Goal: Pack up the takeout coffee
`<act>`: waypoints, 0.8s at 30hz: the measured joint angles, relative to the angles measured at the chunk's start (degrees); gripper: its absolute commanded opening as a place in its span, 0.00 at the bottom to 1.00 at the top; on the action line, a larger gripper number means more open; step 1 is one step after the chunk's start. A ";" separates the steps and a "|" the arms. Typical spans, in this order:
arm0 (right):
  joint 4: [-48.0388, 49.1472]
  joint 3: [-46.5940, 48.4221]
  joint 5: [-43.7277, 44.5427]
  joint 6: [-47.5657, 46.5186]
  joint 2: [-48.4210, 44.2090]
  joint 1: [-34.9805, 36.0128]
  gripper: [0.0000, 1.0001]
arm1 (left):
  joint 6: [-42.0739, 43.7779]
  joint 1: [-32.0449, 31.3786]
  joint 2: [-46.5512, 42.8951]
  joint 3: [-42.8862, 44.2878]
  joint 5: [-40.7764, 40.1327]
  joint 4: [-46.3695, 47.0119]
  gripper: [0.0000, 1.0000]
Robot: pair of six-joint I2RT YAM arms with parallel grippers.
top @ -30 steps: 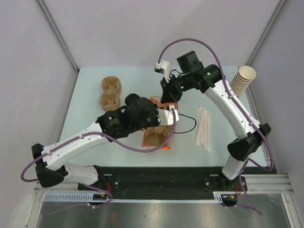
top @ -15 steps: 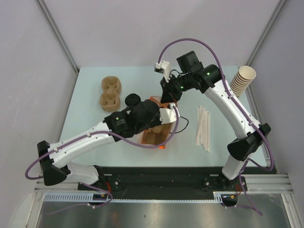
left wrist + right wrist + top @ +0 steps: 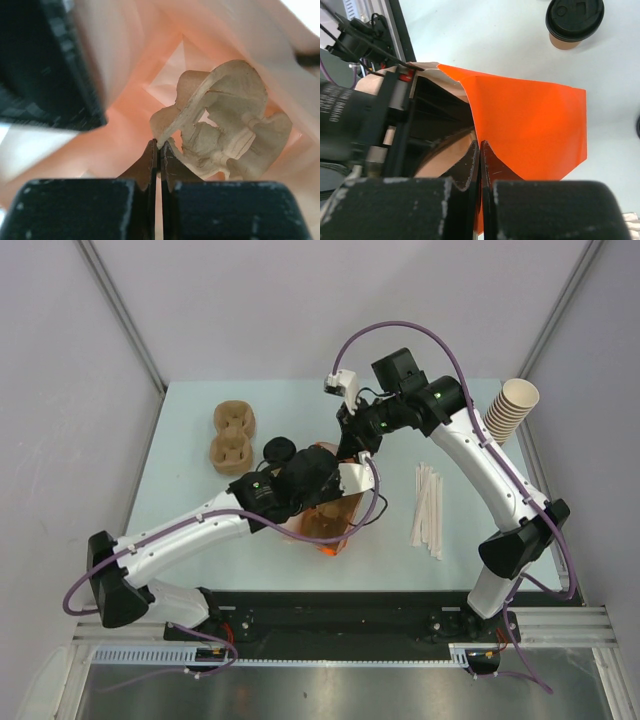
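The takeout coffee (image 3: pixel 278 450), a brown cup with a black lid, stands on the table just left of the orange bag (image 3: pixel 338 515); it also shows at the top of the right wrist view (image 3: pixel 574 20). My left gripper (image 3: pixel 160 145) reaches inside the bag and is shut on the edge of a pale pulp cup carrier (image 3: pixel 227 125) lying in it. My right gripper (image 3: pixel 480 145) is shut on the bag's (image 3: pixel 530 120) far rim, holding the mouth up. From above, the left wrist (image 3: pixel 300 480) hides the bag's opening.
More pulp cup carriers (image 3: pixel 232 435) lie at the back left. A tilted stack of tan paper cups (image 3: pixel 510 408) sits at the right edge. Several wooden stirrers (image 3: pixel 428 508) lie right of the bag. A black cable loops beside the bag.
My left arm has pushed right and deeper into the bag with the carrier. The bag's near end has swung left. The right gripper has stayed on the rim.
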 measured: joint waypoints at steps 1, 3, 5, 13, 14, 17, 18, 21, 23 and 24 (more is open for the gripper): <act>-0.02 0.00 -0.37 -0.15 0.02 -0.07 0.00 | 0.04 0.15 0.48 0.00 0.28 0.15 0.03; -0.04 0.00 -1.01 -0.39 0.09 -0.26 0.00 | 0.11 0.55 1.38 0.00 0.52 0.44 0.15; -0.04 0.00 -1.86 -0.72 0.26 -0.68 0.00 | 0.44 1.03 2.16 0.00 0.68 0.50 0.26; -0.07 -0.15 -4.00 -1.22 1.31 -2.49 0.00 | 1.27 2.32 2.93 1.42 2.47 0.24 0.66; -0.07 -0.22 -4.15 -1.27 1.33 -2.69 0.00 | 1.14 2.34 2.93 2.34 2.62 -0.07 0.69; -0.07 -0.31 -4.61 -1.66 1.64 -3.02 0.00 | 1.07 2.23 2.82 5.77 3.48 -0.63 0.74; -0.04 -0.35 -4.66 -1.75 1.64 -3.04 0.00 | 1.07 2.10 2.62 6.67 3.61 -0.81 0.76; -0.13 -0.70 -4.94 -1.99 1.66 -3.48 0.00 | 1.03 0.70 1.40 10.12 3.98 -2.67 0.85; -0.17 -1.09 -5.05 -2.16 1.68 -3.87 0.00 | 0.94 -0.52 0.74 13.03 4.85 -4.22 0.87; -0.28 -1.29 -5.20 -2.29 1.70 -4.04 0.00 | 0.79 -1.07 0.55 15.19 5.29 -5.25 0.91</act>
